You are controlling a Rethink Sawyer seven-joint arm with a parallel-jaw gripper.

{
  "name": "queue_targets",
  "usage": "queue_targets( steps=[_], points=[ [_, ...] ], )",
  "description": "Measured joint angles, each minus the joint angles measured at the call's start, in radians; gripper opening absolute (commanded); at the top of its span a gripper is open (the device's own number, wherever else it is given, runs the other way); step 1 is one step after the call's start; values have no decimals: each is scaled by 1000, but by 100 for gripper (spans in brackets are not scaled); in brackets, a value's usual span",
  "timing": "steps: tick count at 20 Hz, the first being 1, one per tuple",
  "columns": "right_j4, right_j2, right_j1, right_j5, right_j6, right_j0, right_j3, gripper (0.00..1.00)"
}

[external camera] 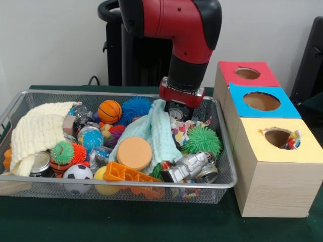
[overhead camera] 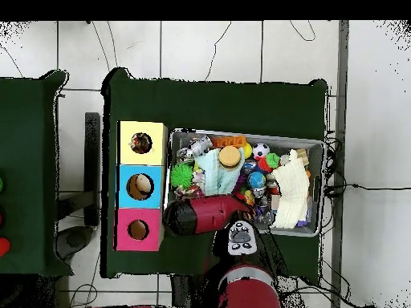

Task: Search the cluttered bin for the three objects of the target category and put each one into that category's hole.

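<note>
The wire mesh bin (external camera: 121, 93) holds a heap of toys and cloths; it also shows in the overhead view (overhead camera: 315, 143). A white dotted piece (external camera: 185, 130) lies at its right rear, between a mint cloth (external camera: 151, 132) and a green spiky ball (external camera: 203, 141). Another dotted piece (external camera: 291, 141) sticks out of the hole (external camera: 278, 136) in the yellow-topped box (external camera: 272, 174). My gripper (external camera: 177, 112) hangs low in the bin, just above and behind the dotted piece there. In the overhead view it shows just beyond the arm (overhead camera: 205, 215). A third piece is not visible.
Blue-topped (external camera: 260, 101) and red-topped (external camera: 247, 73) boxes stand behind the yellow one. The bin also holds a cream cloth (external camera: 35, 133), orange disc (external camera: 133, 153), basketball (external camera: 109, 111), blue spiky ball (external camera: 135, 107), silver toy robot (external camera: 191, 166), orange plastic piece (external camera: 126, 175) and football (external camera: 77, 174).
</note>
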Motion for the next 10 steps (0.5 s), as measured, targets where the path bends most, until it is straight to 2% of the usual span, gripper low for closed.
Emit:
queue_targets(
  steps=[4,10],
  points=[
    [0,0,0,-40,0,7,-2,100],
    [0,0,12,-50,0,16,-1,100]
  ],
)
